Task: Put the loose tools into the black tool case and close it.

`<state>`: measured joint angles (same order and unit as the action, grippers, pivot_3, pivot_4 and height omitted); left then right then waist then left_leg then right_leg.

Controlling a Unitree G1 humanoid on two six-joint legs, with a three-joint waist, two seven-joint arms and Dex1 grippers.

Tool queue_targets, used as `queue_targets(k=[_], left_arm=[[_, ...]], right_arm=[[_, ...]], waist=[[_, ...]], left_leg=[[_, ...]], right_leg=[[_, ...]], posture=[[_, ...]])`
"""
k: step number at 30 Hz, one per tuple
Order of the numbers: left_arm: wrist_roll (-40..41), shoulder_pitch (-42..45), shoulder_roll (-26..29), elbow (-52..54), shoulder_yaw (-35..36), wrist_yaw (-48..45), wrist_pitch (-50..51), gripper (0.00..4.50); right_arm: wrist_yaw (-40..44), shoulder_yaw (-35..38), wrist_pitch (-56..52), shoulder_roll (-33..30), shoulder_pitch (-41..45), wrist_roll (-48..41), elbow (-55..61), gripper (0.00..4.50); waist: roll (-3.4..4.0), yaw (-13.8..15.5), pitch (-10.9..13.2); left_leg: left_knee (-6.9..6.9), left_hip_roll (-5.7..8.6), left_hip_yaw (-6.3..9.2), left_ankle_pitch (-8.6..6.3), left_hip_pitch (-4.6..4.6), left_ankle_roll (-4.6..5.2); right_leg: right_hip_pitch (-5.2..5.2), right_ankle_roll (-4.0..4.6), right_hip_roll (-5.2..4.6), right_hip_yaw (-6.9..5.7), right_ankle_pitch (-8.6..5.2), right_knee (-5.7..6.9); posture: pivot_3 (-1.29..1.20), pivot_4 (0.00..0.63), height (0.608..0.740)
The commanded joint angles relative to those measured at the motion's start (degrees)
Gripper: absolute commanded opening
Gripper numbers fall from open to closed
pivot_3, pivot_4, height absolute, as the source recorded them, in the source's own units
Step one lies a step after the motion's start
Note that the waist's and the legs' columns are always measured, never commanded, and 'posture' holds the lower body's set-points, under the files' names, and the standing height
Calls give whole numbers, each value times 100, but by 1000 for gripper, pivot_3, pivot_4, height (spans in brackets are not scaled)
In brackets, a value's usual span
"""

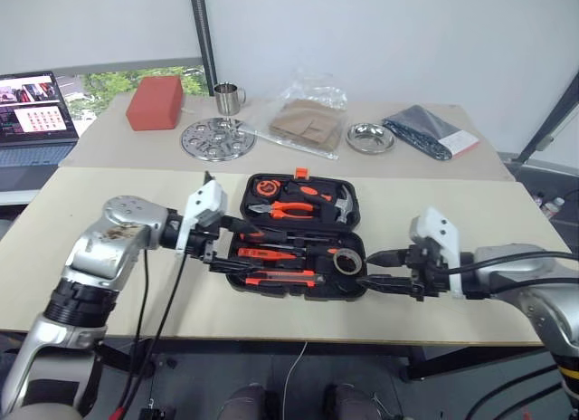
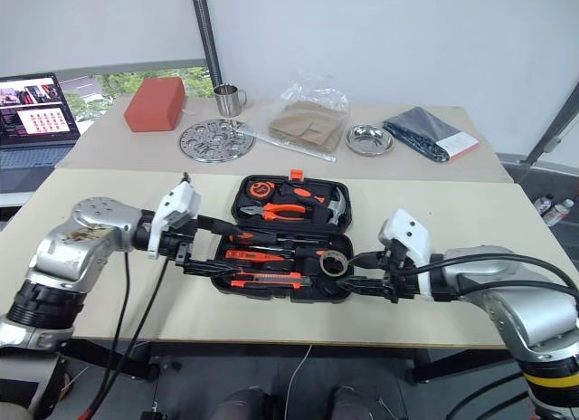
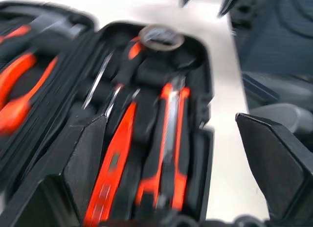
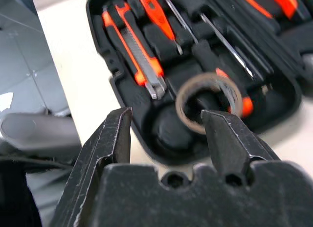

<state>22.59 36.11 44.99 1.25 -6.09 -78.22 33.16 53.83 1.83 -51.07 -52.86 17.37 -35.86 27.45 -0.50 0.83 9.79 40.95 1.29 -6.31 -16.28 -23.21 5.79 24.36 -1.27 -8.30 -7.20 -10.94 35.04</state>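
The black tool case (image 1: 339, 293) lies open in the middle of the front table. Its front half holds two screwdrivers (image 1: 271, 252), the utility knife (image 1: 280, 278), a slim orange tester screwdriver (image 4: 156, 16) and the tape roll (image 1: 346, 262). Pliers, a hammer and a tape measure sit in the raised back half. My left gripper (image 1: 237, 246) is open, its fingers (image 3: 83, 163) straddling the left end of the front half. At the case's right end my right gripper (image 1: 373, 269) is open and empty, pointing at the tape roll (image 4: 209, 101).
On the back table stand a red box (image 1: 156, 103), a metal cup (image 1: 228, 98), a perforated metal disc (image 1: 217, 138), a clear bag with brown paper (image 1: 308, 121), a steel bowl (image 1: 370, 138) and a dark packet (image 1: 430, 132). A laptop (image 1: 34, 117) is far left.
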Motion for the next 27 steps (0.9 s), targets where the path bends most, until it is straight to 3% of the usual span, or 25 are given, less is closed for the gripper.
queue_targets(k=[1,10,14,17,19,27], left_arm=[[165,109,-75,204,75,90,58,4500],[283,315,-236,436,-178,-24,108,4500],[294,374,-247,417,-220,-57,98,4500],[283,378,-207,387,-249,-136,52,4500],[258,369,-195,352,-256,-173,11,4500],[234,328,-224,368,-309,-190,-42,4500]], right_arm=[[-125,-203,290,133,210,257,-60,2677],[-302,-1319,993,425,611,1411,-462,2677],[-289,-1411,1124,545,579,1544,-496,1582],[-138,-1143,1007,532,489,1244,-250,476],[69,-957,872,442,393,931,-15,9],[307,-988,868,85,14,848,432,9]], waist=[[0,0,0],[0,-19,0],[0,-26,0],[0,-23,0],[1,-20,1],[0,-16,1]], left_leg=[[1,1,-1,0,0,0],[1,3,-11,0,2,0],[-1,3,-13,1,2,0],[-1,3,-13,1,2,-1],[-1,3,-13,1,2,-1],[0,2,-11,0,4,-2]], right_leg=[[0,0,-1,1,0,0],[1,-4,7,-2,-1,2],[1,-6,11,-1,-3,0],[1,-7,12,-1,-4,0],[1,-8,11,-2,-4,-1],[0,-7,9,-1,-4,0]], posture=[[0,150,734],[0,150,734],[0,150,734],[0,150,734],[0,150,734],[0,150,734]])
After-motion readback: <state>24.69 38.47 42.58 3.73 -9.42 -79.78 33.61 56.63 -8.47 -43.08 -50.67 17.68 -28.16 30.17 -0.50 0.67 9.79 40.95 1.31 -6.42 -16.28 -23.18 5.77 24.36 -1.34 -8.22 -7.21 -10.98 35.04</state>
